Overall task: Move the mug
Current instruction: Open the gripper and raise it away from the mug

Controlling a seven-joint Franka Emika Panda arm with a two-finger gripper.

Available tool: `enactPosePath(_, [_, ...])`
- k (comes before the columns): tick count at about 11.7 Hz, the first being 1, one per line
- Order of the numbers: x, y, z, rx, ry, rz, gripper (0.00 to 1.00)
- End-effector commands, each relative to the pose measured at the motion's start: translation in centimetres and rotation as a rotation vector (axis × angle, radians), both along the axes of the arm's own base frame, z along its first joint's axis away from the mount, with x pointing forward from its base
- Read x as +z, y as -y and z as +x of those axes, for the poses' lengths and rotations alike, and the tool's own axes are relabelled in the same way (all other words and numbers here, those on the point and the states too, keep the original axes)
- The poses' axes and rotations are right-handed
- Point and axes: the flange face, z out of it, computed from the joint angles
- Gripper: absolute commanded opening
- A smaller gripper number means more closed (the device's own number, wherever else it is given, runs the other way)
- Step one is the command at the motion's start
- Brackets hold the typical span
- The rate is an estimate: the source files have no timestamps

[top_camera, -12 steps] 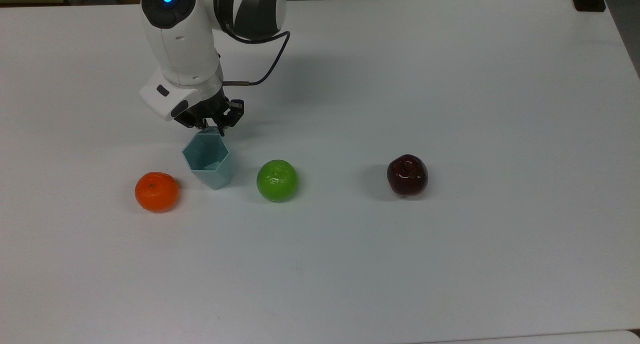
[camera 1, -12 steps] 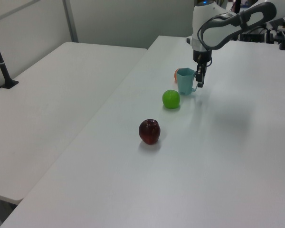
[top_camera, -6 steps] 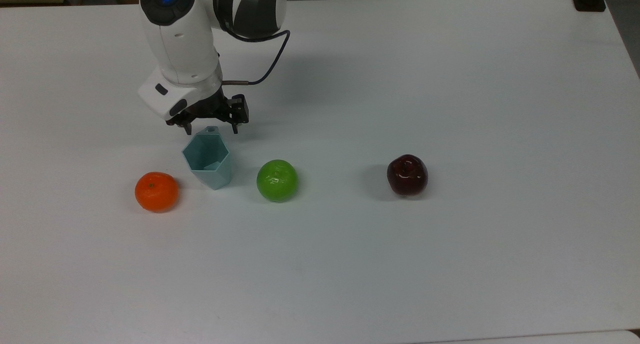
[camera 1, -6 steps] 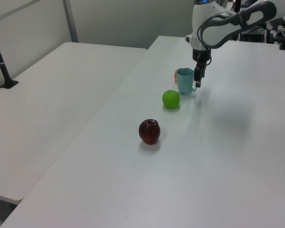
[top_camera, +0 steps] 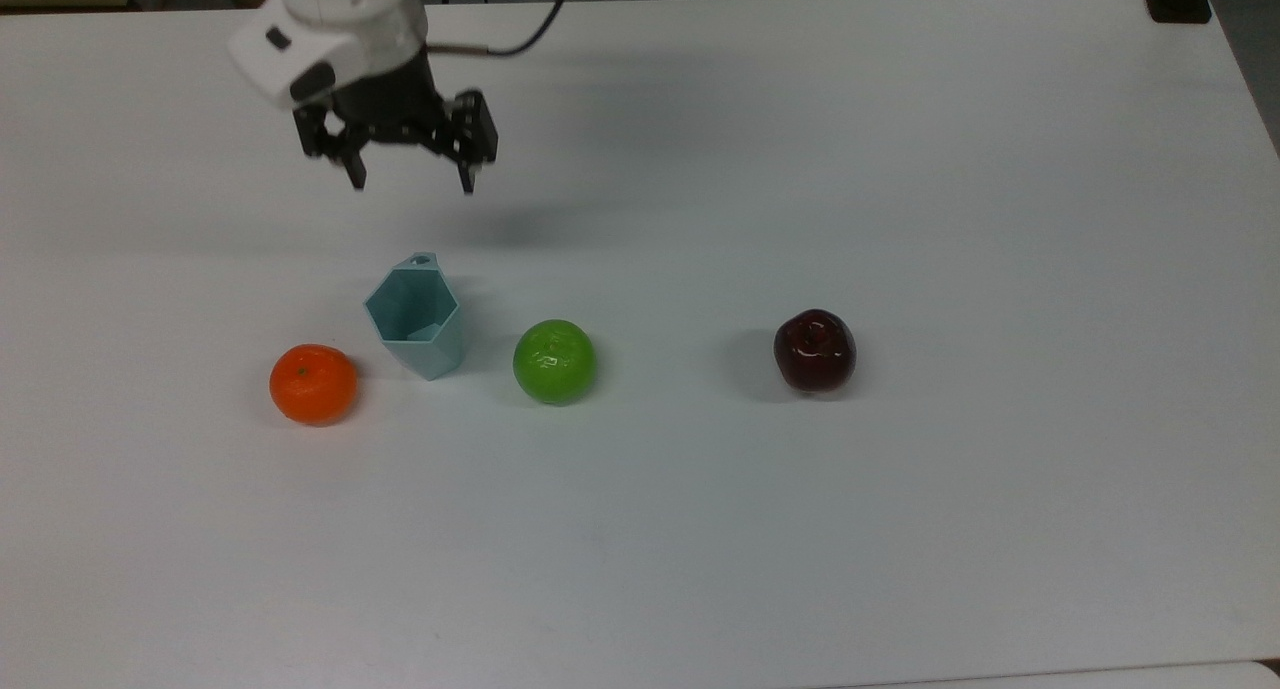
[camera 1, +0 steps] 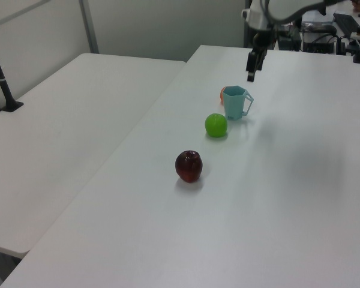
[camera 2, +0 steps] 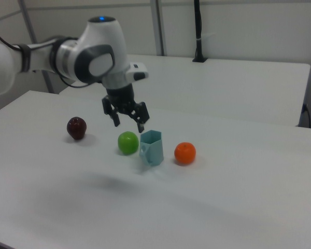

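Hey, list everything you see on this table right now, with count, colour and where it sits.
mug: one, pale teal, upright between the orange and the green apple.
orange: one, orange, at the top view's left end of the row.
green apple: one, green, mid-row.
dark red apple: one, dark red, at the top view's right end.
table: one, white, under everything.
gripper: one, black jaws open, empty, raised above the table behind the mug.
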Motion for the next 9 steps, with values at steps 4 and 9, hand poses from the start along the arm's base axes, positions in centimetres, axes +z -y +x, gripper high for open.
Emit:
enactPosePath(4, [8.4,-0.1,-6.5,-0.022,-0.149,0.008,1.00])
enactPosePath(9, [10.1,0.9,-6.4,-0.045,-0.122,-0.030,1.00])
